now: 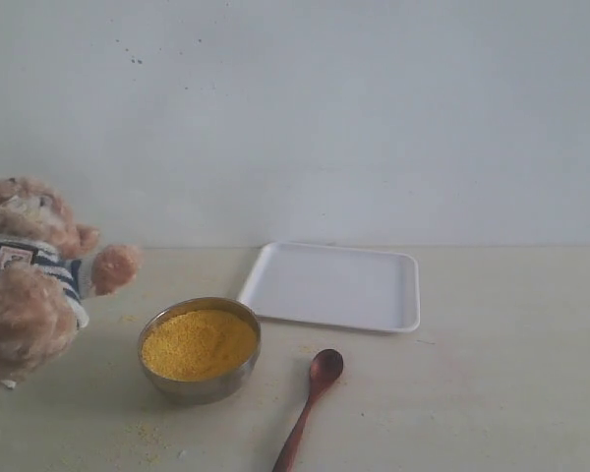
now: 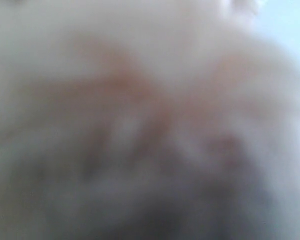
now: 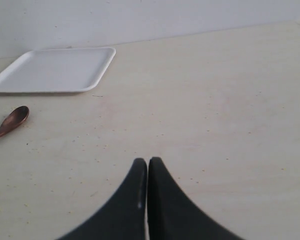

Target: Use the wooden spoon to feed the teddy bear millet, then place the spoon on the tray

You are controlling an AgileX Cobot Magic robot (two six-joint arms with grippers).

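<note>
The teddy bear (image 1: 29, 280) leans tilted at the far left of the exterior view, face turned up. Blurred light-brown fur of the teddy bear (image 2: 140, 110) fills the left wrist view, and the left gripper's fingers cannot be made out there. The millet (image 1: 199, 343) is heaped in a steel bowl (image 1: 203, 390) beside the bear. The wooden spoon (image 1: 313, 398) lies on the table right of the bowl; the wooden spoon (image 3: 11, 122) also shows in the right wrist view. Behind it lies the white tray (image 1: 334, 285), holding nothing. My right gripper (image 3: 147, 161) is shut and holds nothing, well apart from the spoon and the tray (image 3: 55, 70).
A pale wall stands directly behind the tray. Stray yellow grains are scattered on the pale table (image 1: 511, 374) around the bowl. Neither arm shows in the exterior view.
</note>
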